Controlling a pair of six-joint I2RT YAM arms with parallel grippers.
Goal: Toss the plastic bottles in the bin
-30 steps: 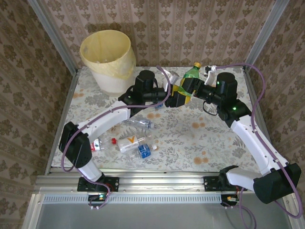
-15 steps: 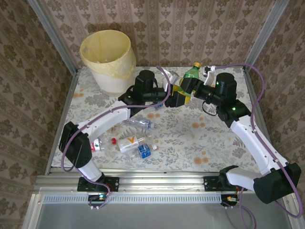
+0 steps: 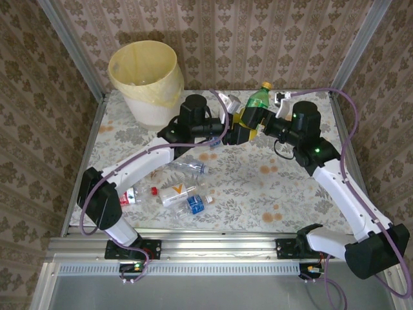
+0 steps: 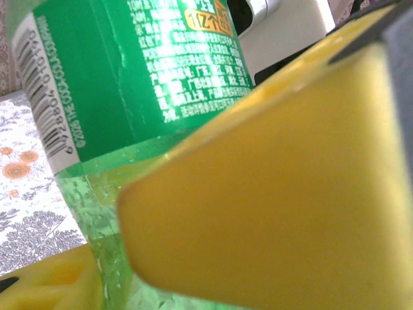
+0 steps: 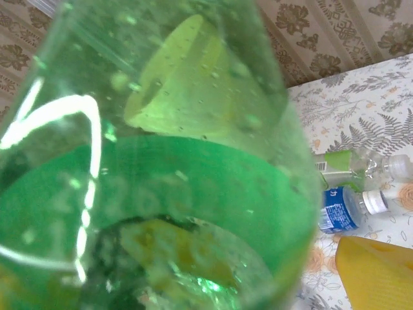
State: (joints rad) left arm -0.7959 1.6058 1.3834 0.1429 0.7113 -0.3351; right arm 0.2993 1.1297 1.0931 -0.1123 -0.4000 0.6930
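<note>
Above the table [image 3: 258,187], right of the bin [image 3: 151,106], the left hand [image 3: 241,126] is clamping the green bottle [image 3: 257,101] while the right hand [image 3: 257,117] is standing spread apart around it.

Glossy, translucent green plastic bottle [image 4: 129,97]; smooth, matt yellow pads [image 4: 271,194].

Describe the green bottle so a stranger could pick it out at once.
Start at the pale-yellow bin in the far left corner and look right along the far edge. There the left gripper holds a bottle above the table. It is the only green one, yellow-capped; the other bottles are clear and lie flat.
</note>
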